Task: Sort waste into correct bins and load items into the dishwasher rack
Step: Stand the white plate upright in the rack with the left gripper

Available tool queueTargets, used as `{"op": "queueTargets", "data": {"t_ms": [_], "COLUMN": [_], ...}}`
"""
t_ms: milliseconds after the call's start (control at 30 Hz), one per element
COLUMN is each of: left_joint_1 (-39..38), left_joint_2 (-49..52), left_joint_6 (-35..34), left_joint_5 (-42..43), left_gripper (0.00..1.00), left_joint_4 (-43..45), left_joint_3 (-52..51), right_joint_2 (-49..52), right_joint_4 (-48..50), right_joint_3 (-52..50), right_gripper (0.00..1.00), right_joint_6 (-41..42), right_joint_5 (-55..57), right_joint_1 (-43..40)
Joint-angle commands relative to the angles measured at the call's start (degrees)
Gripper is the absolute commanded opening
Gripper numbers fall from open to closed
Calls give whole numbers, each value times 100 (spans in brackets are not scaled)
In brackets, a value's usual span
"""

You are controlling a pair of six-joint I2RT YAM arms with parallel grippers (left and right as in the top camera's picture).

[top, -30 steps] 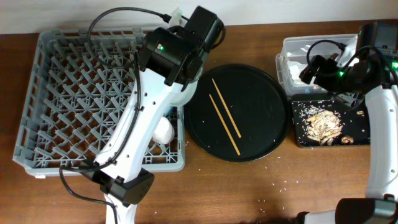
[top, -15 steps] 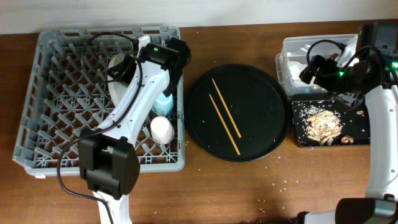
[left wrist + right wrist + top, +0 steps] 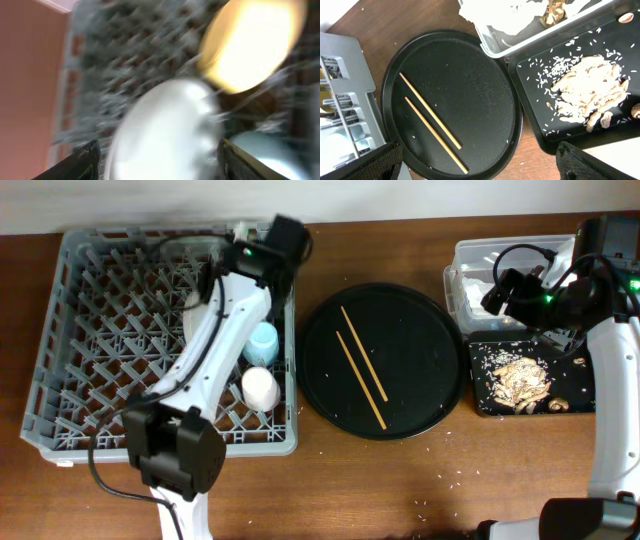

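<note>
Pale grey plate (image 3: 165,125) sits in the dishwasher rack (image 3: 90,330), yellow bowl (image 3: 250,45) beside it. Light-blue cup (image 3: 262,340) and white cup (image 3: 261,387) stand by the rack's right wall. Left gripper (image 3: 159,147) is over the plate, jaws wide; that view is blurred. Two chopsticks (image 3: 364,354) lie on the round black tray (image 3: 420,320). Right gripper (image 3: 479,150) is spread wide, holding nothing, near the clear tub (image 3: 460,250).

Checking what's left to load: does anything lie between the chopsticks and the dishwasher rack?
Nothing visible does. The chopsticks lie alone on the round black tray; only its rim and a strip of table separate them from the dishwasher rack.
</note>
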Motion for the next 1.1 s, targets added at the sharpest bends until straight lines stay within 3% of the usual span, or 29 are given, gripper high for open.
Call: {"op": "queueTargets", "data": {"t_ms": [0, 33, 67, 200, 367, 500, 600, 667, 833, 1067], "left_joint_1": [0, -68, -199, -973, -1311, -1327, -1360, -1414, -1543, -1534], "left_joint_2": [-278, -269, -208, 767, 1803, 2267, 2535, 2562, 2647, 2747], "left_joint_6": [136, 96, -83, -299, -833, -1327, -1327, -1327, -1325, -1329], "left_joint_5": [3093, 4015, 4168, 4155, 4153, 4186, 4323, 4321, 4319, 4301], "left_gripper": [75, 74, 74, 74, 74, 65, 63, 55, 44, 39], "left_joint_4": [15, 181, 284, 629, 929, 1290, 1475, 1530, 1530, 1499], "left_joint_3": [946, 975, 949, 949, 949, 949, 946, 944, 918, 918], "right_joint_2": [28, 28, 28, 28, 28, 28, 28, 28, 28, 28], "right_joint_4": [-2, -2, -2, -2, -2, -2, -2, -2, -2, -2], "right_joint_3": [-26, -26, -26, -26, -26, -26, -26, -26, -26, -26], "right_gripper": [99, 99, 99, 98, 99, 99, 98, 98, 99, 98], "right_joint_6": [-37, -37, -37, -37, -37, -37, -37, -37, -37, -37], "right_joint_5": [52, 52, 52, 52, 52, 52, 52, 52, 52, 52], "right_joint_1": [2, 2, 2, 2, 2, 2, 2, 2, 2, 2]}}
